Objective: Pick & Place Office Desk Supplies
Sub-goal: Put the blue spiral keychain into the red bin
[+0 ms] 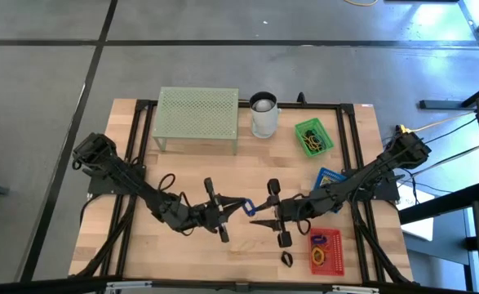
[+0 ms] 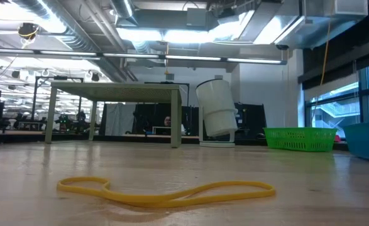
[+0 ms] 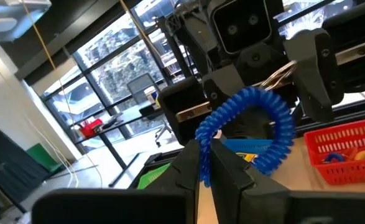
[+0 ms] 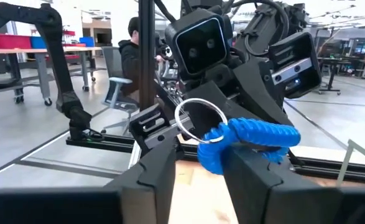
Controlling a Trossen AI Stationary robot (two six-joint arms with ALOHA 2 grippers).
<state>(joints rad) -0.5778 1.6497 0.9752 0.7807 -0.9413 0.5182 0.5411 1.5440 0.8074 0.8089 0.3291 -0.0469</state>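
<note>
Two grippers meet mid-table; left gripper (image 1: 237,204) pinches blue coil (image 3: 257,127); right gripper (image 1: 259,210), jaws part-open, straddles its other end.

Table (image 1: 182,171): mesh stand (image 1: 198,119) at far left-centre; cup (image 1: 263,115) just right of it; basket (image 1: 313,136) of rubber bands right of the cup. Tray (image 1: 329,176) nearer, by the right arm; second basket (image 1: 325,250) at near right. Left gripper (image 1: 229,207) and right gripper (image 1: 263,210) meet at near centre, coiled cord (image 1: 248,207) between them. Small black loop near the right gripper
</note>
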